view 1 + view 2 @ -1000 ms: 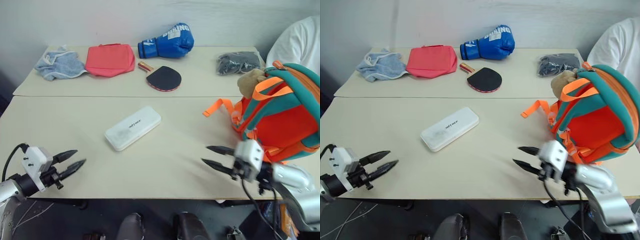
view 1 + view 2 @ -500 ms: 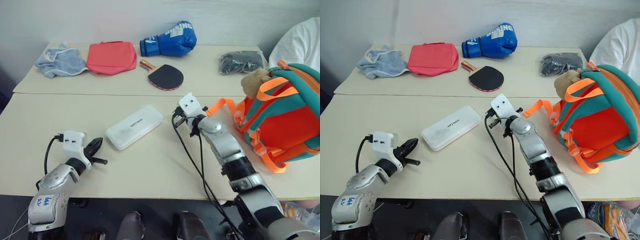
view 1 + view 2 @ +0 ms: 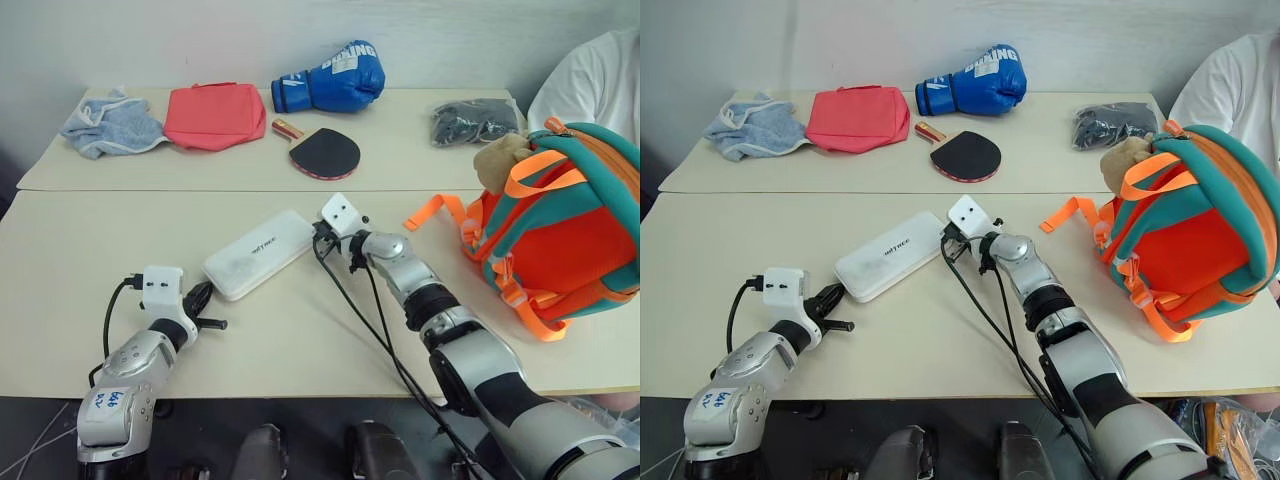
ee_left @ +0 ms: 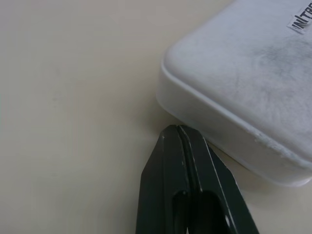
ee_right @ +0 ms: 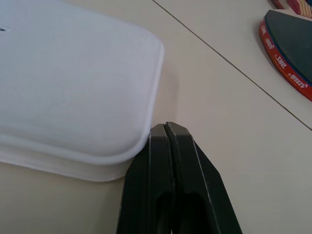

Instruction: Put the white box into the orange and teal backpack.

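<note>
The white box (image 3: 260,253), long and flat with small dark lettering, lies at an angle on the near table. My left gripper (image 3: 204,295) is shut and empty. In the left wrist view its closed tips (image 4: 178,129) rest on the tabletop just beside the box's (image 4: 253,83) near corner. My right gripper (image 3: 319,233) is shut too, with its tips (image 5: 166,126) right against the rounded far-right corner of the box (image 5: 73,92). The orange and teal backpack (image 3: 570,235) stands upright at the right, with a tan plush toy (image 3: 503,158) on top.
On the far table lie a light blue cloth (image 3: 112,124), a coral-red pouch (image 3: 213,115), a blue boxing glove (image 3: 330,78), a table tennis paddle (image 3: 325,153) and a dark grey bundle (image 3: 475,120). A person in a white shirt (image 3: 590,85) sits behind the backpack.
Both grippers have shut. The right arm swung from beside the backpack across to the box's far end. The left arm moved in to the box's near end.
</note>
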Available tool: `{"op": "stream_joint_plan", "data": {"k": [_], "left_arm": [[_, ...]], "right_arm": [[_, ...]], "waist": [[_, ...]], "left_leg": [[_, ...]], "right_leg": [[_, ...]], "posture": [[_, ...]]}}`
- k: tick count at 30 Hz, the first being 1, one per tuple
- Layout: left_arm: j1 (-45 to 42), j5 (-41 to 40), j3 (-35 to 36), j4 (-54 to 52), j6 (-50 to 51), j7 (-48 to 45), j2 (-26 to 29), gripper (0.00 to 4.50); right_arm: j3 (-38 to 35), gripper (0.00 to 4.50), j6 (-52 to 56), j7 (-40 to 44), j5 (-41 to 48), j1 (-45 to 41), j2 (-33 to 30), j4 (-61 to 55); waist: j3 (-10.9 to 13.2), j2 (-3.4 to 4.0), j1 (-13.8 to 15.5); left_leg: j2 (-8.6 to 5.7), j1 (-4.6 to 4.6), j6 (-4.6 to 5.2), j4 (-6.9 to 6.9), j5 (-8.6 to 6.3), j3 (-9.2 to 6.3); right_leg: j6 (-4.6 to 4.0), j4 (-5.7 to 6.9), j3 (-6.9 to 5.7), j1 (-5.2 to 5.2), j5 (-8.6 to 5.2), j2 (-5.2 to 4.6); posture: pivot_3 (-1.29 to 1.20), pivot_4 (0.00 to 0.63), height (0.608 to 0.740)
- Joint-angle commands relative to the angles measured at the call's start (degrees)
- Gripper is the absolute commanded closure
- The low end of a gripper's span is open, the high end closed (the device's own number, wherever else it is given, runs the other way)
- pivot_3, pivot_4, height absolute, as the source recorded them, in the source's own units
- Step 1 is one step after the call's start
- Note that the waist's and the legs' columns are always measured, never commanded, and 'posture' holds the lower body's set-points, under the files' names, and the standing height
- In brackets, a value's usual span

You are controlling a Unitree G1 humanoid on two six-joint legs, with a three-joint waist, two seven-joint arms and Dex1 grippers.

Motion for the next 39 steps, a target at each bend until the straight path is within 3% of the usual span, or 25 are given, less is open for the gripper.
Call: {"op": "stream_joint_plan", "data": {"k": [1, 5, 10, 17, 24, 30, 39], "left_arm": [[-1.22, -0.02, -0.29, -1.29, -0.30, -1.14, 0.93, 4.48], [-1.21, 0.05, -1.27, -1.31, 0.46, -3.69, 3.44, 4.48], [2.48, -0.58, -1.59, -2.53, 0.96, -11.42, 11.29, 4.48], [9.85, -6.54, 12.57, -1.41, -2.11, -14.51, 10.19, 4.48], [4.26, -10.03, 13.70, -0.70, -1.87, -13.08, 8.01, 4.48], [-1.36, -6.97, 6.50, 6.10, -0.14, -13.29, 9.25, 4.48], [-4.83, -6.50, 1.91, 7.85, -1.91, -15.74, 9.17, 4.48]], "right_arm": [[0.62, 4.50, -2.87, 8.16, -0.18, -0.18, -0.48, -0.93], [2.02, 4.50, -2.95, 16.41, -0.03, 3.66, -2.91, -6.87], [4.69, 4.50, 6.18, 24.24, 0.83, 17.18, -10.04, -31.31], [3.05, 4.50, 20.40, 21.71, 1.50, 26.56, -14.16, -51.70], [2.47, 4.50, 24.87, 15.47, -0.10, 25.28, -13.43, -53.70], [4.17, 4.50, 23.73, 10.98, -2.52, 23.69, -11.33, -50.50], [5.66, 4.50, 23.65, 12.76, -2.13, 25.54, -12.25, -56.72]], "waist": [[0.00, 0.01, 0.01], [0.00, 0.01, 0.02], [0.01, 0.04, 0.18], [0.04, 0.05, 0.07], [0.05, 0.04, 0.94], [0.05, 0.04, 1.06], [0.06, 0.02, 0.72]], "left_leg": [[0.00, 0.00, 0.00, -0.01, 0.00, 0.00], [0.01, 0.00, -0.01, -0.03, 0.00, 0.00], [0.01, 0.03, -0.06, -0.16, -0.03, -0.06], [0.08, 0.42, 0.11, -0.42, -0.23, 0.14], [0.03, 0.42, 0.16, -0.33, -0.21, 0.10], [0.02, 0.41, 0.09, -0.34, -0.20, 0.17], [0.03, 0.38, 0.10, -0.32, -0.21, 0.19]], "right_leg": [[0.00, 0.00, 0.00, 0.00, 0.00, 0.00], [0.00, 0.00, 0.00, 0.00, 0.00, 0.00], [0.00, -0.08, -0.01, 0.02, 0.00, -0.01], [-0.02, -0.33, -0.02, 0.10, -0.01, -0.04], [-0.03, -0.31, -0.04, 0.14, -0.02, -0.10], [-0.03, -0.31, -0.02, 0.10, -0.02, -0.08], [-0.02, -0.27, -0.01, 0.07, -0.02, -0.09]], "posture": [[0.00, 0.150, 0.740], [0.00, 0.150, 0.740], [0.00, 0.150, 0.740], [0.00, 0.150, 0.740], [0.00, 0.150, 0.740], [0.00, 0.150, 0.740], [0.00, 0.150, 0.740]]}}
